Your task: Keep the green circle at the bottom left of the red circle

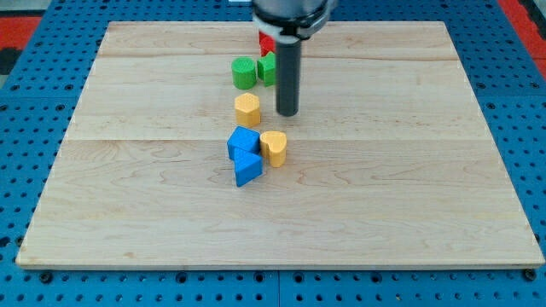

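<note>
The green circle [244, 73] sits near the top middle of the wooden board [409, 170]. A red block [266, 43] lies up and to its right, mostly hidden behind the rod, so its shape cannot be made out. A second green block [267, 69] touches the green circle's right side and is partly hidden by the rod. My tip [287, 113] rests on the board, below and to the right of the green circle and just right of a yellow block.
A yellow hexagonal block [247, 109] lies left of the tip. Below it are a blue block [243, 142], a blue triangle [248, 170] and a yellow heart-like block [274, 147], clustered together. A blue pegboard [34, 102] surrounds the board.
</note>
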`<state>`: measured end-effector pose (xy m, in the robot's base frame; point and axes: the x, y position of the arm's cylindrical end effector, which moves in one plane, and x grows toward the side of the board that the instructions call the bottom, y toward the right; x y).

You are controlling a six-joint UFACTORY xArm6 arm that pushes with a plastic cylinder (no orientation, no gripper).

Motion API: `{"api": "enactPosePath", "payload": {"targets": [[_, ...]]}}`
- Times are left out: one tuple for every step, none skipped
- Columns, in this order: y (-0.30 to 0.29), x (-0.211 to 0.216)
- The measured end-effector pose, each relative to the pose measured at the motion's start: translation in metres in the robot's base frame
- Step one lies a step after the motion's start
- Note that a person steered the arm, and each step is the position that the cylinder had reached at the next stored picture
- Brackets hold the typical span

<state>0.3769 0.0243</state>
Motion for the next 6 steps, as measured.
{"api": "enactPosePath", "payload": {"targets": [[-0.038,-0.014],[-0.073,0.025],[-0.065,0.029],[-0.098,-0.010],[-0.074,-0.046],[-0.071,-0.064]]}}
